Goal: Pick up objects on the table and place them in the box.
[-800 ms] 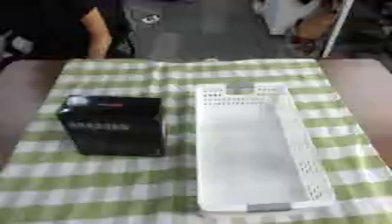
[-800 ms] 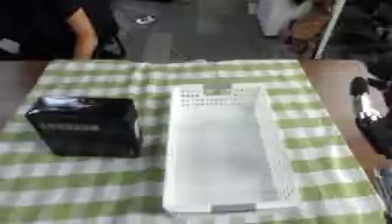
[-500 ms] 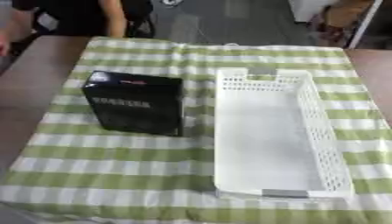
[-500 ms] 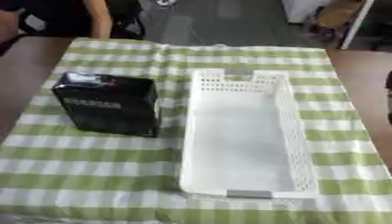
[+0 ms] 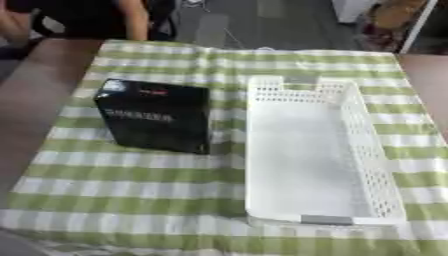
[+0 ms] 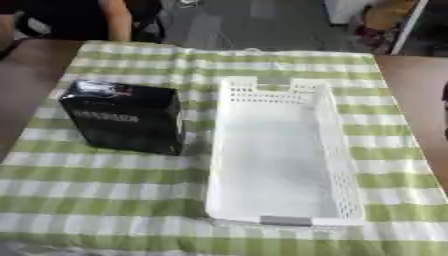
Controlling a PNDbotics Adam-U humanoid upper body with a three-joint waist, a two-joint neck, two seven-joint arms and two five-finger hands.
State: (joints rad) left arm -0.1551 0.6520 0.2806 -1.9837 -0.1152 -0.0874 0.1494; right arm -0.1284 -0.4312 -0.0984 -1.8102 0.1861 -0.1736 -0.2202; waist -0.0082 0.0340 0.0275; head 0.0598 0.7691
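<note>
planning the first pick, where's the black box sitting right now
The black box stands on the green checked cloth at the left of the left eye view, just beside the white basket's left wall, apart from it.

Colours: black, white, green-and-white check, brown.
Black carton (image 5: pixel 156 121) with pale lettering, left of centre; white perforated box (image 5: pixel 315 155), grey tab at lower end; green-white checked cloth (image 5: pixel 131 185); brown table (image 5: pixel 35 100) at frame edges.
</note>
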